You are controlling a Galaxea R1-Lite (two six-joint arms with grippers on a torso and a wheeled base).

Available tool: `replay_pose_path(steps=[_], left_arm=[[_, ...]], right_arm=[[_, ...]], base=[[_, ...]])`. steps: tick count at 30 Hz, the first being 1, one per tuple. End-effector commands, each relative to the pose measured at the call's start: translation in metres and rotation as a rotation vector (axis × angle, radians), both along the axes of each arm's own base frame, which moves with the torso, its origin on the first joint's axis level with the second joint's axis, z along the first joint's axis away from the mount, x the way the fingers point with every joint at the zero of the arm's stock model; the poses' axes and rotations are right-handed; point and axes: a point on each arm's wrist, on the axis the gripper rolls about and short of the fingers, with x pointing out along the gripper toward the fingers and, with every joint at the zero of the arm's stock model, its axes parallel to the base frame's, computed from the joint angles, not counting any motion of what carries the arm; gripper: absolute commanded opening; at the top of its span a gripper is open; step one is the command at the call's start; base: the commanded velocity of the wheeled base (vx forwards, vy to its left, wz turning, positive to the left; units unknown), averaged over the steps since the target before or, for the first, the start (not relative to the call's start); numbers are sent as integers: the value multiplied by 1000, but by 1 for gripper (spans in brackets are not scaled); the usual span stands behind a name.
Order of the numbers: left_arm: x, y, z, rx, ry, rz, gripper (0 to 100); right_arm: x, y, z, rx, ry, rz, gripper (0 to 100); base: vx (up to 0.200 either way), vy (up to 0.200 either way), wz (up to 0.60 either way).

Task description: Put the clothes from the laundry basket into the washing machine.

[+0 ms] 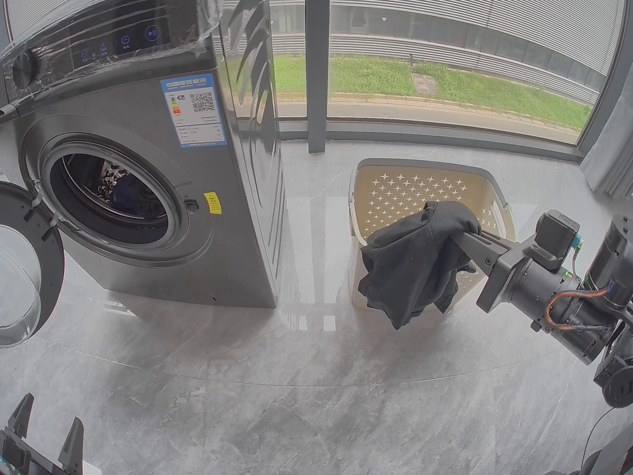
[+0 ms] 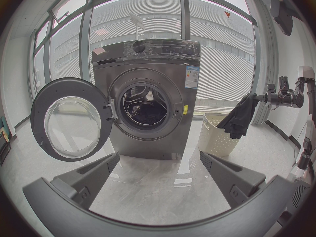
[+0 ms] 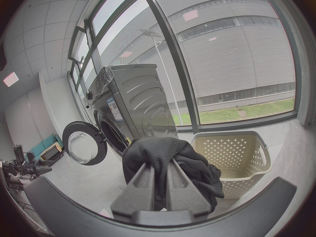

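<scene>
Dark mesh garment covers the right gripper tips in the head view, so the grip reads better from the right wrist view: both fingers are pressed nearly together with a fold of cloth pinched between them. The rest of the garment hangs off the tips in a bunch. It hangs in the air over the near rim of the cream basket, draped in front of the basket's front wall, and I can't tell if the hem touches it. It also blocks the near, lower part of the basket interior from the head view. The washer stands to the robot's left of the basket, well apart from the garment. Its round door is swung open and cut off by the frame edge in the head view. The drum is dim; something dark lies inside, probably clothes, hard to make out. The left gripper sits low at the near left corner, partly cut off in the head view. Its fingers are spread wide, holding nothing, over bare grey floor and facing the washer opening from a distance.
</scene>
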Motion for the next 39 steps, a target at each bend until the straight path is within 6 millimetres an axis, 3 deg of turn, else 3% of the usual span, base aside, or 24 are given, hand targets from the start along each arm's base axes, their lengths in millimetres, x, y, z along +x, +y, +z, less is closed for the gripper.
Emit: replay_pose_path(steps=[1, 16, 22, 28, 39], left_arm=[[1, 0, -5, -1, 18, 1, 100], [1, 0, -5, -5, 17, -1, 100], [1, 0, -5, -4, 17, -1, 100], [1, 0, -5, -5, 17, 1, 100], [1, 0, -5, -8, 17, 1, 100]], right_arm=[[0, 1, -1, -1, 1, 3, 0], [-1, 4, -3, -8, 10, 18, 0], [-2, 4, -5, -12, 15, 20, 0], [-3, 5, -5, -13, 16, 24, 0], [-3, 5, -7, -16, 21, 24, 0]], base=[[0, 200, 0], [0, 200, 0], [0, 0, 0], [-200, 0, 0], [0, 36, 0]])
